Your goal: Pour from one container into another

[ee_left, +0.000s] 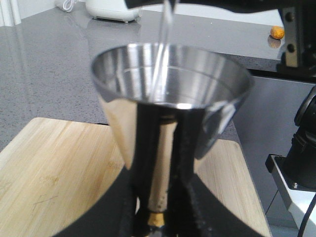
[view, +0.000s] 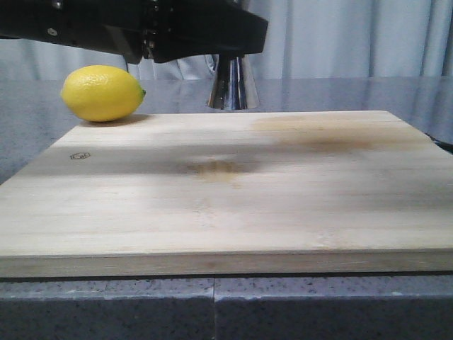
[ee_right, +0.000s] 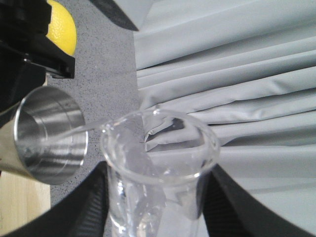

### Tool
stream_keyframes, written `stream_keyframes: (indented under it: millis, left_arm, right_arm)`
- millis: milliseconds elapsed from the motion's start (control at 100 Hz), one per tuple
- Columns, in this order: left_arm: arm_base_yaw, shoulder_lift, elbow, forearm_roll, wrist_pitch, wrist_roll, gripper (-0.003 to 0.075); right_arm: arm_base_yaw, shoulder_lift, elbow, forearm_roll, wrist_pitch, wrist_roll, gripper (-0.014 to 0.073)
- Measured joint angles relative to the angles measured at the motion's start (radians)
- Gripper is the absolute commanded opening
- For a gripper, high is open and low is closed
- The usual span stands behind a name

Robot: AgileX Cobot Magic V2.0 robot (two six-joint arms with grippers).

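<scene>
My left gripper is shut on the shiny steel jigger, its black fingers clamping the narrow waist by the gold band. It holds the jigger upright above the far edge of the board. In the front view only the jigger's lower cone shows under the black arm. My right gripper is shut on the clear glass beaker, which is tipped toward the jigger. A thin clear stream runs from the beaker's lip into the jigger's upper cup, where liquid lies.
A yellow lemon lies at the back left corner of the wooden cutting board. The board rests on a grey speckled counter with grey curtains behind. A white appliance stands far off on the counter.
</scene>
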Motion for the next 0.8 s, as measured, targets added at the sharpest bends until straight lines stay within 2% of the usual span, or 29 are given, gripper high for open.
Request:
stream_keyframes:
  millis: [800]
  left_arm:
    - [0.000,0.000,0.000,0.000,0.000,0.000,-0.0019]
  right_arm:
    - [0.000,0.000,0.000,-0.027,0.014,-0.044,0.0195]
